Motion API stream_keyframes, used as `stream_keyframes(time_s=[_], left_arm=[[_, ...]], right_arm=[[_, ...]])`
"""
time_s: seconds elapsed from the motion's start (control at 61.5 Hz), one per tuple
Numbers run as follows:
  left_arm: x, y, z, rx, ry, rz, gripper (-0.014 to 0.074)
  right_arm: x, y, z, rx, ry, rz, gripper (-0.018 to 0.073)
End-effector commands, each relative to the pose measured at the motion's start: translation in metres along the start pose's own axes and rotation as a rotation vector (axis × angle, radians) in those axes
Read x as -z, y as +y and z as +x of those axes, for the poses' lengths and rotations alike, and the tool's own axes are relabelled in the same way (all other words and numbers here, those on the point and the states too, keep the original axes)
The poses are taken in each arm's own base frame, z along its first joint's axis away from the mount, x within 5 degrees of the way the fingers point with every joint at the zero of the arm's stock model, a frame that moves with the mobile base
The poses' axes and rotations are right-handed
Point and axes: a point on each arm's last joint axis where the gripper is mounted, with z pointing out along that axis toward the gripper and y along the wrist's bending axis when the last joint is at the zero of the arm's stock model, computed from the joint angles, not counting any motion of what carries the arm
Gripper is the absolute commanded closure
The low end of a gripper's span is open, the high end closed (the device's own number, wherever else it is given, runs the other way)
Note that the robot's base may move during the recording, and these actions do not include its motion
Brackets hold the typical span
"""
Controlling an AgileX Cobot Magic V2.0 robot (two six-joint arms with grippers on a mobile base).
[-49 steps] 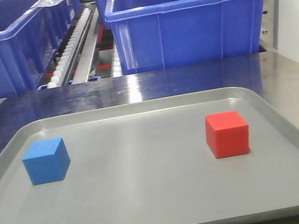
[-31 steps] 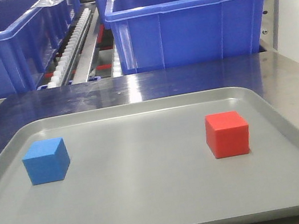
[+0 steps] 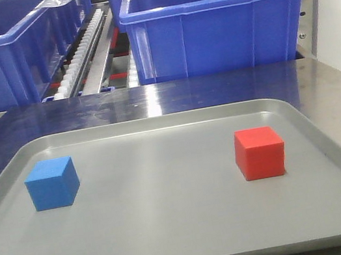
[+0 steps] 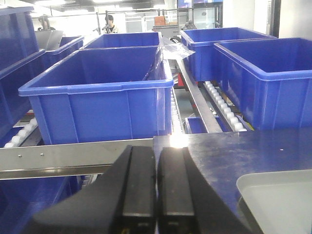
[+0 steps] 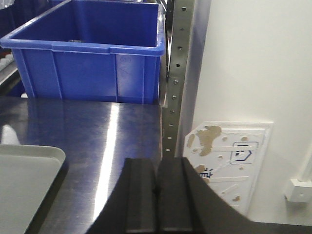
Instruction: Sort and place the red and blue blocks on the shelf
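Nothing has moved since the earlier frames: blue block [image 3: 51,183] and red block [image 3: 259,153] rest well apart on the tray [image 3: 156,123], left gripper [image 4: 156,195] and right gripper [image 5: 157,200] seemingly closed on nothing off its sides, so open each before you descend squarely.

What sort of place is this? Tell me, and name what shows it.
Likely a warehouse or factory picking station: large blue plastic bins sit on a metal shelf with white roller tracks, fronted by a stainless steel worktable.
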Motion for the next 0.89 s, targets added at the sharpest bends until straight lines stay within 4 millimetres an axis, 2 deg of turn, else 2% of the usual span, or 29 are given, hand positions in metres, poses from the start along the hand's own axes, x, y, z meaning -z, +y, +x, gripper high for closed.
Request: stream_keyframes(time_s=[0.0, 0.13, 0.374, 0.569, 0.715, 0.877], left_arm=[[0.001, 0.001, 0.001, 0.016, -0.068, -0.01, 0.0463], [0.001, 0.001, 0.001, 0.016, -0.068, -0.01, 0.0463], [0.001, 0.001, 0.001, 0.016, -0.068, -0.01, 0.0463], [0.001, 0.001, 0.001, 0.016, -0.068, -0.01, 0.0463], [0.001, 0.001, 0.001, 0.016, -0.068, -0.01, 0.0463], [0.001, 0.001, 0.001, 0.016, -0.068, -0.01, 0.0463]], right_arm=[[0.0, -0.001, -0.028, 0.043, -0.06, 0.019, 0.0503], [-0.01, -0.002, -0.043, 0.043, -0.022, 0.018, 0.0503], [-0.039, 0.001, -0.046, 0.013, 0.134, -0.026, 0.0503], [-0.065, 0.014, -0.048, -0.112, 0.396, -0.106, 0.0503], [-0.088, 0.026, -0.041, -0.24, 0.628, -0.107, 0.0501], [-0.113, 0.04, -0.035, -0.207, 0.88, -0.082, 0.05]])
